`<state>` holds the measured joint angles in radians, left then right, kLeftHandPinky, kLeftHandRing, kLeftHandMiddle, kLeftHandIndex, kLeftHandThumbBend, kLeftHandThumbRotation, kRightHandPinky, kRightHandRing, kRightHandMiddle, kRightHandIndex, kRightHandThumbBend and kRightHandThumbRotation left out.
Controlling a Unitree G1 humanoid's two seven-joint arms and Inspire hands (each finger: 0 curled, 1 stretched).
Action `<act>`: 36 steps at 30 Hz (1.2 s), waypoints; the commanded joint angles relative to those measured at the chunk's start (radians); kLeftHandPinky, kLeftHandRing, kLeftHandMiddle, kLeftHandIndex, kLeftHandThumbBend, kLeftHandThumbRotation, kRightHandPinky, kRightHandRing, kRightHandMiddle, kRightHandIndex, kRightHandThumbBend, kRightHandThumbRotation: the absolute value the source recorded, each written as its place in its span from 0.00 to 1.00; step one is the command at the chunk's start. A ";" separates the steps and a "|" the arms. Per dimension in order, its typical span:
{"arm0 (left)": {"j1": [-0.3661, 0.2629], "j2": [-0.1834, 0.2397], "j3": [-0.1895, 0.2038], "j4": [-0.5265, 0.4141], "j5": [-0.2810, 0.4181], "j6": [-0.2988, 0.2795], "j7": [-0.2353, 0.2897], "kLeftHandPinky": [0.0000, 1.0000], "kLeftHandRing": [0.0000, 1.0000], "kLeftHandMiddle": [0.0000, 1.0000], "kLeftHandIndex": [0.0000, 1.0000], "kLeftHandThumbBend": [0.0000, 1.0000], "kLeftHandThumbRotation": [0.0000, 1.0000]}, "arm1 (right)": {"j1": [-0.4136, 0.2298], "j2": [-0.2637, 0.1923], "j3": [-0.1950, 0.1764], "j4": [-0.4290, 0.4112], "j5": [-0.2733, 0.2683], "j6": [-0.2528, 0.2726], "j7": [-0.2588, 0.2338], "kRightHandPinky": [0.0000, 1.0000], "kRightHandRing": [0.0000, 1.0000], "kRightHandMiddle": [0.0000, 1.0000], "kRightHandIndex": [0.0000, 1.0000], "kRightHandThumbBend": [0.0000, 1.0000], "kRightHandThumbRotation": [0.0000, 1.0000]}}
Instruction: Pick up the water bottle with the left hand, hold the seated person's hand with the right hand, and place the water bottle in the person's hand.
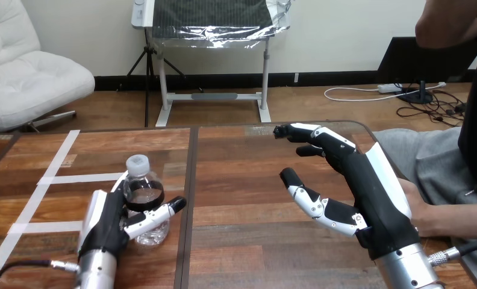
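Observation:
A clear water bottle [143,191] with a white cap stands upright on the wooden table [248,180] at the lower left. My left hand [103,226] is against its left side, with the thumb [158,215] wrapped across the bottle's front; the fingers behind it are hidden. My right hand [368,192] hovers over the table's right part, open, its fingers stretched forward and its thumb spread to the left. The person's hand [420,211] lies at the table's right edge just behind my right hand's back, partly hidden by it. I cannot tell whether the two touch.
White tape strips [55,177] cross the table's left part. A dark seam [189,192] splits the tabletop just right of the bottle. The person's lap [423,156] is beside the table's right edge.

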<state>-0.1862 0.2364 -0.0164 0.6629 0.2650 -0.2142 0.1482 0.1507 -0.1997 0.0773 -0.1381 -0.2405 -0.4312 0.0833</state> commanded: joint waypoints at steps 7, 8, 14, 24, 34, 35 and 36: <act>-0.121 0.017 -0.032 0.017 0.030 0.058 -0.031 0.78 0.86 0.89 0.90 1.00 0.46 | -0.045 0.004 -0.006 -0.036 -0.002 0.000 -0.009 0.75 0.81 0.81 0.73 0.35 0.00; -0.123 0.017 -0.033 0.018 0.033 0.060 -0.030 0.78 0.86 0.89 0.89 1.00 0.46 | -0.045 0.004 -0.006 -0.037 -0.001 0.001 -0.009 0.75 0.81 0.81 0.73 0.35 0.00; -0.136 0.009 -0.032 0.033 0.039 0.067 -0.017 0.77 0.85 0.86 0.87 0.99 0.42 | -0.046 0.003 -0.006 -0.031 0.000 -0.008 -0.010 0.75 0.81 0.81 0.73 0.35 0.00; -0.160 -0.041 0.015 0.108 -0.015 -0.003 0.072 0.65 0.71 0.73 0.73 0.90 0.19 | -0.046 0.003 -0.007 -0.033 -0.001 -0.008 -0.011 0.75 0.81 0.81 0.73 0.35 0.00; -0.182 -0.045 0.003 0.189 -0.003 -0.092 0.174 0.44 0.48 0.51 0.52 0.72 0.01 | -0.044 0.001 -0.010 -0.038 -0.006 -0.002 -0.011 0.75 0.81 0.81 0.73 0.35 0.00; -0.184 -0.045 0.002 0.195 -0.003 -0.097 0.177 0.44 0.47 0.50 0.51 0.71 0.01 | -0.044 0.001 -0.010 -0.039 -0.007 -0.001 -0.011 0.75 0.81 0.81 0.73 0.35 0.00; -0.185 -0.044 0.000 0.202 -0.001 -0.103 0.181 0.43 0.46 0.50 0.50 0.71 0.01 | -0.044 0.000 -0.010 -0.039 -0.008 -0.001 -0.011 0.75 0.81 0.81 0.73 0.35 0.00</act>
<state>-0.2894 0.1831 -0.0167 0.8343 0.2510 -0.2650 0.2953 0.1507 -0.1999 0.0766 -0.1382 -0.2476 -0.4309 0.0833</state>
